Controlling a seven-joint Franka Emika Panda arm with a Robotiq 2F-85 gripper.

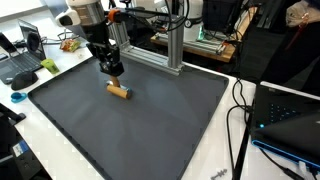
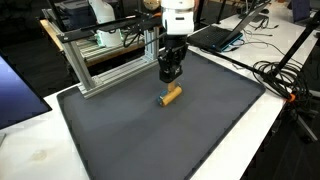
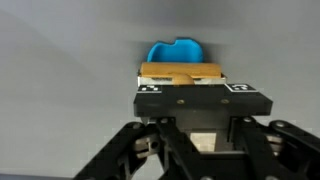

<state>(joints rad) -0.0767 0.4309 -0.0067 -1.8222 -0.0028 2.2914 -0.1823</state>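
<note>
A small wooden roller is held above the dark grey mat [image 1: 150, 130]; in both exterior views it sits just below the gripper tip, roller [image 2: 172, 96]. My gripper [image 1: 112, 68] [image 2: 168, 75] points down at the mat, closed on the roller. In the wrist view a black bar with two white markers [image 3: 203, 100] spans the gripper [image 3: 203, 108], whose fingers stand either side of the piece that carries it. The roller [image 3: 180, 73] lies straight ahead of that bar. Beyond it shows a blue shape [image 3: 178, 50] that I cannot identify.
An aluminium frame [image 2: 105, 55] stands along the mat's far edge behind the arm. Laptops [image 1: 22, 62] [image 2: 215, 35], cables [image 1: 240, 110] and small items [image 1: 18, 97] lie off the mat on the white table. A raised rim [image 1: 60, 140] runs round the mat.
</note>
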